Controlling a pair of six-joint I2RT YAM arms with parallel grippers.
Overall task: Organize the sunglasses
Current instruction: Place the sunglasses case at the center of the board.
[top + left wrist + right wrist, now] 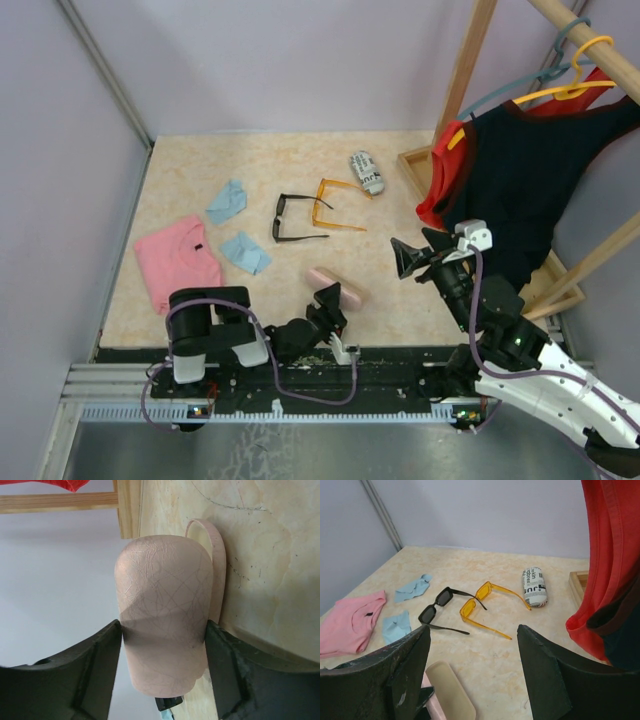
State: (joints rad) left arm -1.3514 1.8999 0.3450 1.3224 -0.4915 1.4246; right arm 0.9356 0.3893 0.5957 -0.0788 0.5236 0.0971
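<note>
From the top camera I saw the black sunglasses (290, 220) and the orange sunglasses (335, 205) lying unfolded side by side on the tabletop (200, 170). Their fronts ran 12-to-6 and their arms pointed toward 3 o'clock, about 10 o'clock from the right tool (410, 255) and 11 to 12 from the left tool (328, 298). The left wrist camera showed that tool pinching the pink case (162, 600), so I judged it occupied. Through the right wrist camera the right tool stood spread and empty, with both pairs ahead near 12 o'clock and the orange pair more in line.
</note>
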